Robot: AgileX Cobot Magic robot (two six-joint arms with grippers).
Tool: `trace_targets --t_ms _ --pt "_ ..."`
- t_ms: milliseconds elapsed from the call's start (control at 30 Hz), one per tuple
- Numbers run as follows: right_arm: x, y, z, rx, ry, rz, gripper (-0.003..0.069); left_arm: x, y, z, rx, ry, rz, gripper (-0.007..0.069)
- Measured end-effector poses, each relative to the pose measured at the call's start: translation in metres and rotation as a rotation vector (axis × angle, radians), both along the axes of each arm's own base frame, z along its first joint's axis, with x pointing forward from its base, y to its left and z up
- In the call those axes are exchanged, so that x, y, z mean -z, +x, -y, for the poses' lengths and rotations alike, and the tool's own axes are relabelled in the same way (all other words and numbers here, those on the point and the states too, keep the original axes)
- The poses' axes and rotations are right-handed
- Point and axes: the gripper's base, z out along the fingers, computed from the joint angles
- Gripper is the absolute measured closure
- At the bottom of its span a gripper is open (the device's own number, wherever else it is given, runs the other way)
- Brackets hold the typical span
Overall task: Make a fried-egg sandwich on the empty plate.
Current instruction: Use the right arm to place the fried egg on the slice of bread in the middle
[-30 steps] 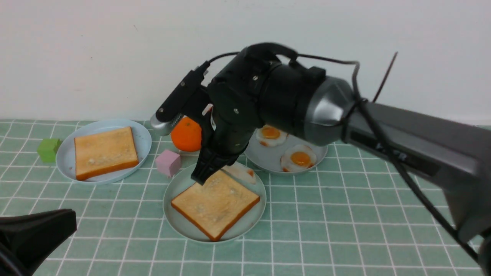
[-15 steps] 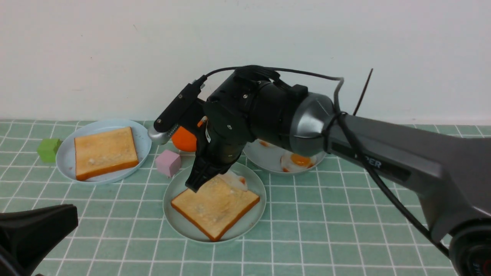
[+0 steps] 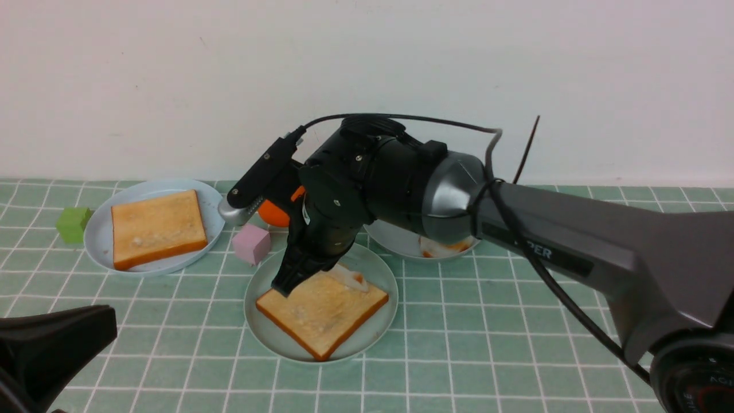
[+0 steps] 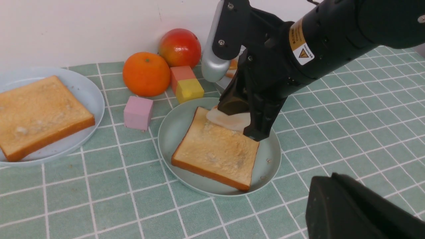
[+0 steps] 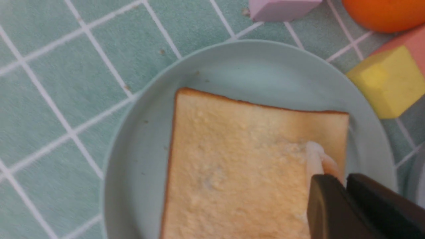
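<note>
A golden toast slice (image 3: 321, 310) lies on the pale mint-green plate (image 3: 267, 274), the lower half of the sandwich. My right gripper (image 3: 291, 282) reaches down over the toast's far corner, shut on the rim of the fried egg (image 3: 351, 279). In the left wrist view the egg's white (image 4: 229, 120) hangs under the gripper (image 4: 244, 123) and touches the toast (image 4: 215, 152). From the right wrist, the egg's edge (image 5: 317, 159) sticks out between the fingertips (image 5: 323, 191) above the toast (image 5: 232, 166) and plate (image 5: 232, 66). My left gripper (image 3: 94, 332) is shut and empty at the near left.
A second toast slice (image 3: 157, 226) lies on the light-blue plate (image 3: 213, 206) at the left. The grey plate (image 3: 395, 244) behind holds two more fried eggs. An orange (image 4: 146, 73), a red fruit (image 4: 179, 48), and pink (image 3: 251, 244), green (image 3: 71, 223) and yellow (image 4: 189, 89) cubes stand around.
My right arm has come down and nearer, lowering the fried egg onto the far corner of the toast. The left gripper has stayed where it was.
</note>
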Motion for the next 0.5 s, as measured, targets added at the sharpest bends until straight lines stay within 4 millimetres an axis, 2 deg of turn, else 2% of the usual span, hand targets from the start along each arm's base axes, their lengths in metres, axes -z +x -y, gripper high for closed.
trace_targets --t_ms 100,167,200,233,267,367,500 --pt "0.001 -0.001 -0.002 0.023 0.03 -0.02 0.0503 0.0 0.0 0.0 0.0 -0.003 -0.002 0.0627" --pt "0.002 -0.001 -0.003 0.038 0.058 -0.041 0.0403 0.0 0.0 0.0 0.001 -0.004 -0.003 0.0625" --pt "0.002 -0.001 -0.003 0.04 0.06 -0.043 0.0385 0.0 0.0 0.0 0.001 -0.004 -0.003 0.0625" --pt "0.003 -0.002 -0.004 0.046 0.076 -0.06 0.0314 0.0 0.0 0.0 0.001 -0.006 -0.004 0.0624" --pt "0.003 -0.003 -0.005 0.049 0.086 -0.069 0.0272 0.0 0.0 0.0 0.001 -0.006 -0.004 0.0623" --pt "-0.004 -0.006 -0.004 0.054 0.103 -0.083 0.0179 0.0 0.0 0.0 0.001 -0.007 -0.004 0.062" --pt "-0.025 -0.011 0.002 0.056 0.109 -0.079 0.0148 0.0 0.0 0.001 0.002 -0.016 -0.012 0.0617"
